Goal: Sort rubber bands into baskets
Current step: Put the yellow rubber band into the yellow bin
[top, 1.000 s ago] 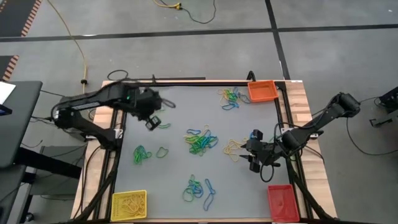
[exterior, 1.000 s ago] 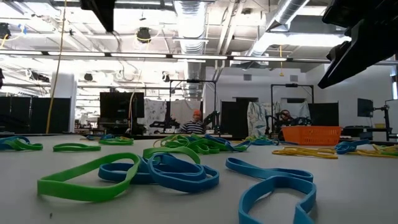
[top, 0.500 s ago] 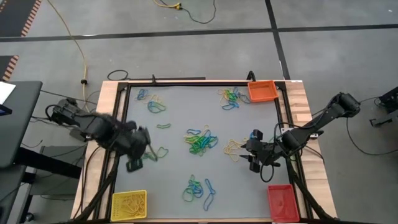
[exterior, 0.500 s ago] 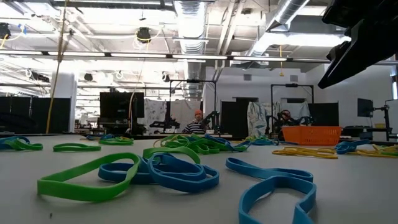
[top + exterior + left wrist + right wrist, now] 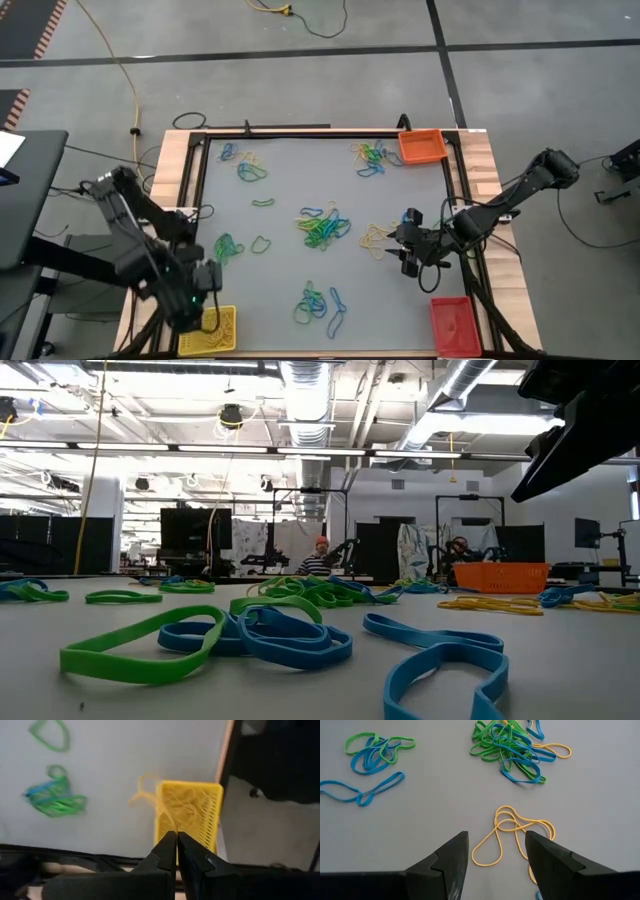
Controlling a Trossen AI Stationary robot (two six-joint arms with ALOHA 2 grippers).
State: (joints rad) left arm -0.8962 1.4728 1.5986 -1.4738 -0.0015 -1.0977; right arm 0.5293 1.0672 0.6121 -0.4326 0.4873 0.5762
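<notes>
My left gripper (image 5: 205, 305) (image 5: 176, 837) hangs shut above the yellow basket (image 5: 222, 335) (image 5: 200, 805) at the table's near left corner. A yellow rubber band (image 5: 142, 795) dangles from its tips. The basket holds a tangle of yellow bands. My right gripper (image 5: 404, 246) (image 5: 496, 852) stands open above loose yellow rubber bands (image 5: 378, 238) (image 5: 512, 832) at the right, touching nothing. The orange basket (image 5: 421, 146) (image 5: 500, 576) sits at the far right corner, the red basket (image 5: 451, 325) at the near right corner. My left gripper pinches a yellow rubber band between its shut fingertips; the strand (image 5: 169, 822) runs up to them. The fingers point down from above. The band hangs slack below them, its blurred loops (image 5: 140, 787) over the basket's wall and the table beside it.
Mixed clusters of green, blue and yellow bands lie at the centre (image 5: 323, 226), the near middle (image 5: 320, 303), the far left (image 5: 243, 163) and the far right (image 5: 370, 158). A green bunch (image 5: 227, 247) lies at the left. A black frame (image 5: 300, 133) borders the mat.
My left gripper has swept from the far left part of the table toward the near left corner, turning as it went, and now hangs over the yellow basket. It has stayed shut.
</notes>
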